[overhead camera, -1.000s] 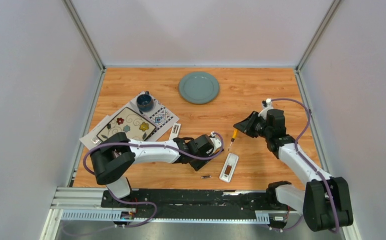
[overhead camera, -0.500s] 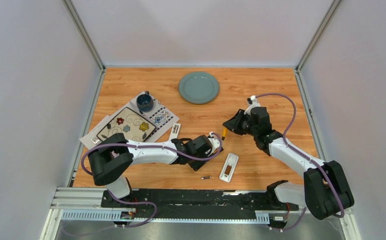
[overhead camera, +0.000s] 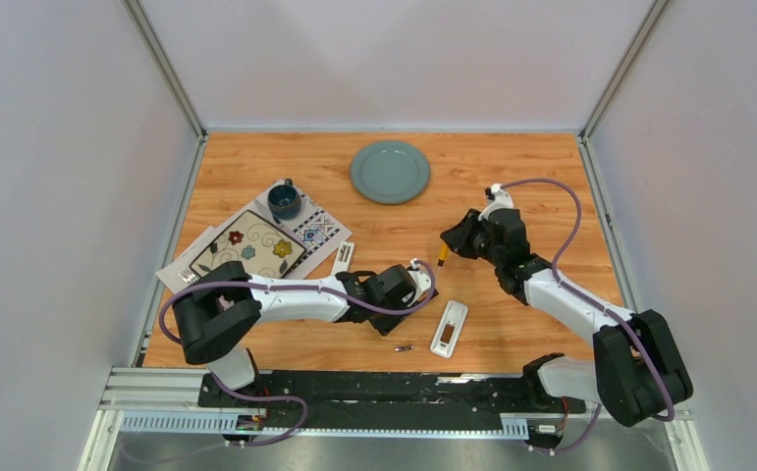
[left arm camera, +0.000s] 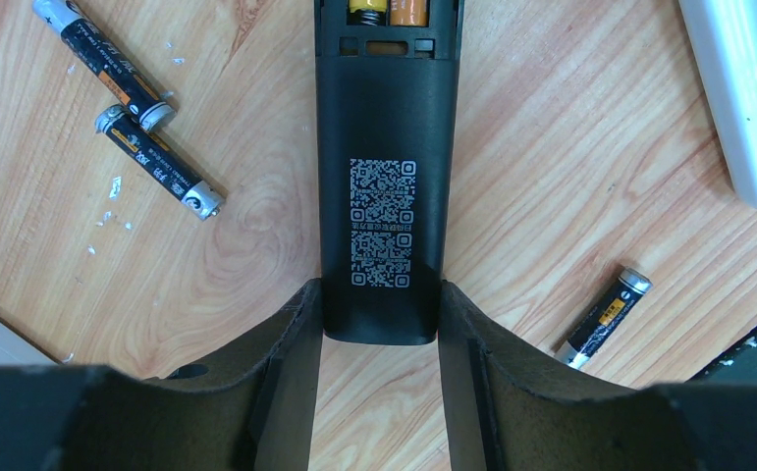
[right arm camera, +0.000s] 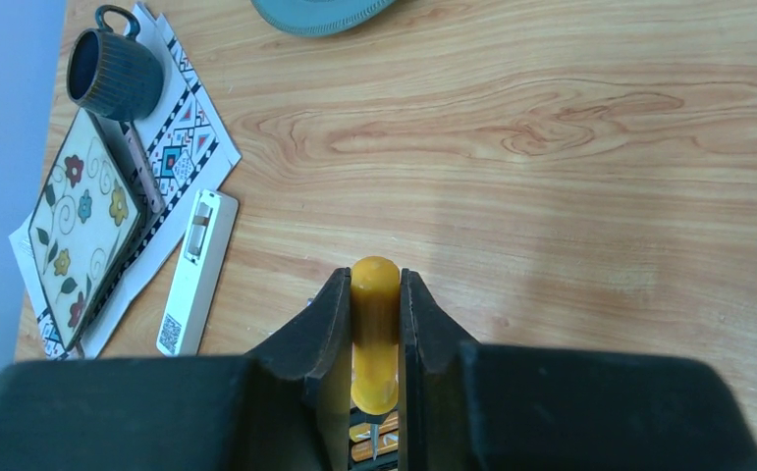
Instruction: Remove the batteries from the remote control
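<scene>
1. Lodged in the open bay at the far end of the black remote (left arm camera: 384, 196), well ahead of the left fingertips: two orange batteries (left arm camera: 391, 10), only their near ends in view.
2. Lying loose on the wooden table (left arm camera: 551, 147): two dark batteries (left arm camera: 153, 157) ahead and to the left of the left fingers, and a third loose battery (left arm camera: 605, 316) just off the right-hand finger.
3. Clamped on the remote's near end: the left gripper (left arm camera: 380, 324), jaws pressed against both sides, pinning it flat.
4. Closed on the yellow handle of the screwdriver (right arm camera: 375, 343): the right gripper (right arm camera: 375, 285), blade pointing down past its fingers toward the orange batteries directly below. Contact with them impossible to tell.
5. Step in hand, by judgement: prying out the remaining orange batteries.
6. Needed next, probably: lowering the blade tip under one battery's end, levering up gently, holding the remote steady throughout.
</scene>
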`<action>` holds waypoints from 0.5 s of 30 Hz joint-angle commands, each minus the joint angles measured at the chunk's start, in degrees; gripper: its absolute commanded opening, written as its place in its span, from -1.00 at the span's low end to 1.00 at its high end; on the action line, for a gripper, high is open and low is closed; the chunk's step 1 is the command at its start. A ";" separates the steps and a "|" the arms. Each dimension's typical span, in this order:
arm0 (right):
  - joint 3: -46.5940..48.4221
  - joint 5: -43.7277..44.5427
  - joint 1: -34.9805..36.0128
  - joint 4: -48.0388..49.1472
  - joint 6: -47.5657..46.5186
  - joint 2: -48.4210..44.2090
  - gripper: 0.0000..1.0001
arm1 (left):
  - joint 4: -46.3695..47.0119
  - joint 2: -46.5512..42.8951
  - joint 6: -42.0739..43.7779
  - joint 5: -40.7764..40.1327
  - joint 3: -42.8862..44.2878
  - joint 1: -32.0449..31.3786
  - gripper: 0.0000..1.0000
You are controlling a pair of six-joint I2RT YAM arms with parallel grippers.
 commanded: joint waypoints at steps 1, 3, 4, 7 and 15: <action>1.48 2.21 1.09 3.40 -1.79 2.18 -1.00 | -1.40 -0.65 -0.35 1.96 -0.73 0.00 -0.69; 1.83 3.00 1.53 2.79 -2.23 2.71 -1.00 | -1.40 -0.74 -0.35 1.87 -0.82 0.00 -0.70; 2.01 3.27 1.71 2.52 -2.32 3.15 -1.00 | -1.40 -0.92 -0.35 1.87 -0.90 0.00 -0.71; 2.36 4.23 2.15 1.64 -2.67 4.38 -1.00 | -1.40 -0.92 -0.27 1.87 -0.90 0.00 -0.72; 4.12 6.96 2.50 -1.25 -2.05 6.84 -1.00 | -1.75 -0.48 0.08 1.96 -0.64 -0.09 -0.74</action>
